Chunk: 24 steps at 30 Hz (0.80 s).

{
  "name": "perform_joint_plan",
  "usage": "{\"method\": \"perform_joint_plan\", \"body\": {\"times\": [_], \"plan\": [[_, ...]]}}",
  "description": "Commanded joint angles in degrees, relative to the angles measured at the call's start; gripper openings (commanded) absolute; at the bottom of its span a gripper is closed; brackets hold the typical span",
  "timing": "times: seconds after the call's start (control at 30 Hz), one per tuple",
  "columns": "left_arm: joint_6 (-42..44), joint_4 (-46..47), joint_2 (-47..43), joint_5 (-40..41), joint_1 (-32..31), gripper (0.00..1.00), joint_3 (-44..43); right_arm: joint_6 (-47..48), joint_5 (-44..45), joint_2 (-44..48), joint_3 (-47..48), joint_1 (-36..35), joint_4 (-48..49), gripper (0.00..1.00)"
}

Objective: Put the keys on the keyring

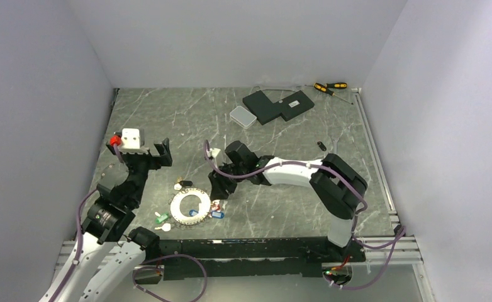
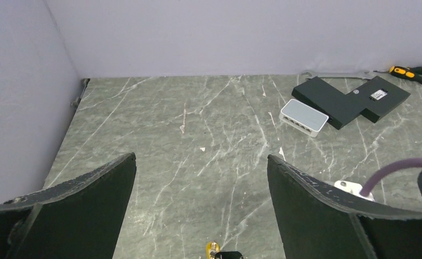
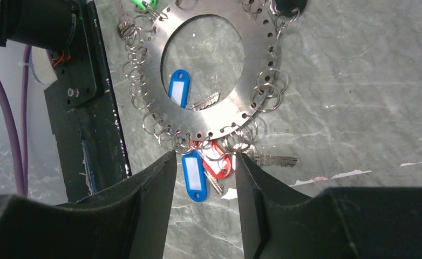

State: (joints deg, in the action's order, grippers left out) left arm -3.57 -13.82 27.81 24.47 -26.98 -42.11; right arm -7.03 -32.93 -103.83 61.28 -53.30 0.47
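Keys [image 3: 219, 162] | my right fingers [image 3: 149, 205] hanging open astride blue key [image 3: 194, 175] at keyring [image 3: 254, 75] | left fingers [image 2: 84, 205] idling open | next needs: pinching squarely

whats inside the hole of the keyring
A blue tag and a silver key blade lie on the table inside the keyring. Whether the blade's tip goes under the rim is unclear.

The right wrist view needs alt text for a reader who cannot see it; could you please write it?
The right gripper, jaws open, hangs over a blue-tagged key and a red-tagged key at the rim of the flat silver keyring on a marbled table. Small split rings line the keyring's rim, and another blue tag lies in its central hole.
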Motion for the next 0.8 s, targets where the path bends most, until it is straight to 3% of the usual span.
{"method": "perform_joint_plan", "body": {"times": [0.0, 0.77], "plan": [[1.2, 3.5, -0.5, -1.4, 0.1, 0.95, 0.1, 0.8, -4.2, -0.9, 4.9, 1.9, 1.2, 0.47], [0.9, 3.3, 0.6, -1.7, 0.2, 0.95, -0.2, 2.1, -7.5, -9.8, 9.3, 2.4, -3.5, 0.34]]}}
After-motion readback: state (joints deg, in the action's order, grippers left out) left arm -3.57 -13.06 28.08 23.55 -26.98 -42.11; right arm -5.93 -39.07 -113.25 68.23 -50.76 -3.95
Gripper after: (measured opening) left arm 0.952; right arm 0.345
